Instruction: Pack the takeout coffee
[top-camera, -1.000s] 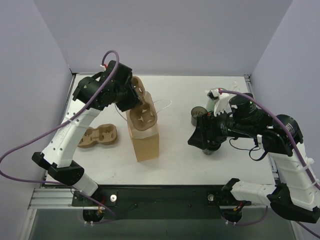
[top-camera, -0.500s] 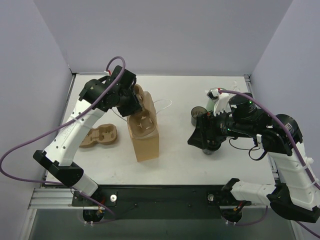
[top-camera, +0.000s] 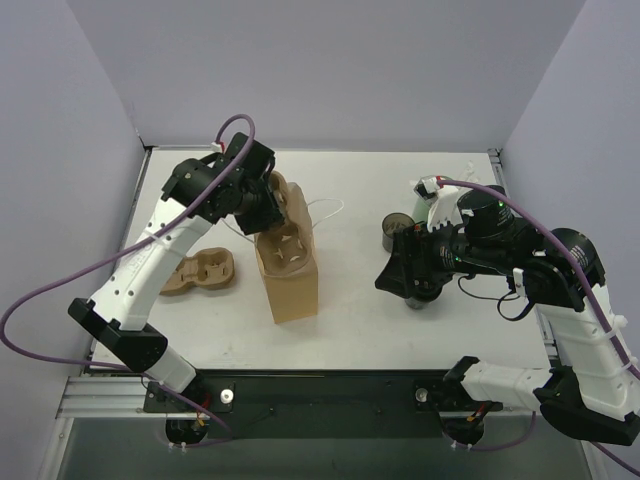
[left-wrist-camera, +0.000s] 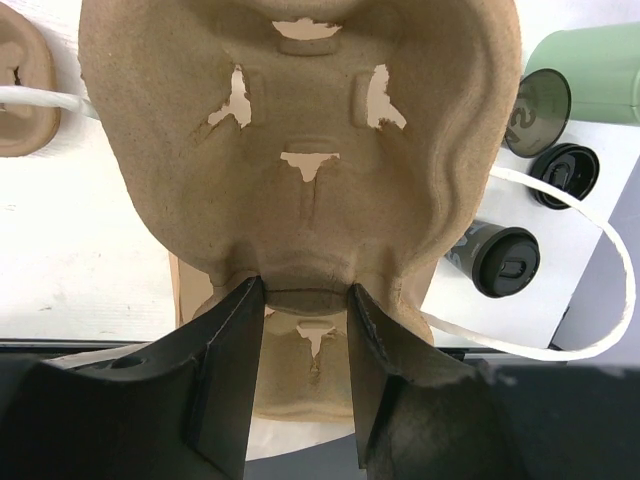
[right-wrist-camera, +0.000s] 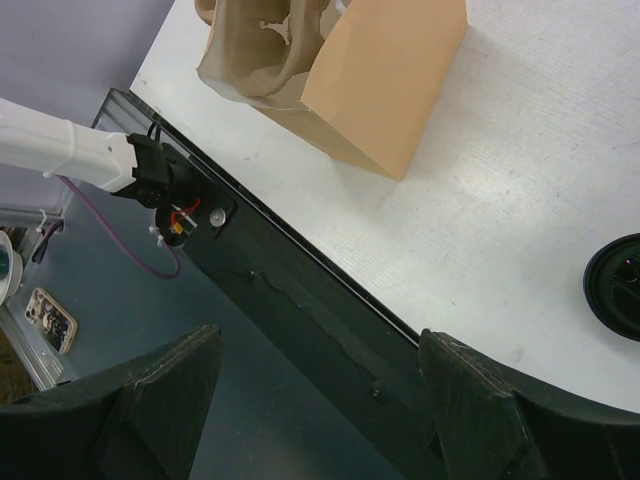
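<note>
Early stage: left gripper part-closed, pinching brown moulded-pulp two-cup tray at the mouth of tan paper bag. Right gripper wide open, empty. Small dark black-lidded takeout coffee cup on white table, well apart from bag, not yet packed

Coffee: short dark brown-black cup with a round black lid fitted and the sip slot visible. It stands upright on the counter, right of the bag, apart from it and not inside. Loose black lid lies flat just beside the cup, not touching.
</note>
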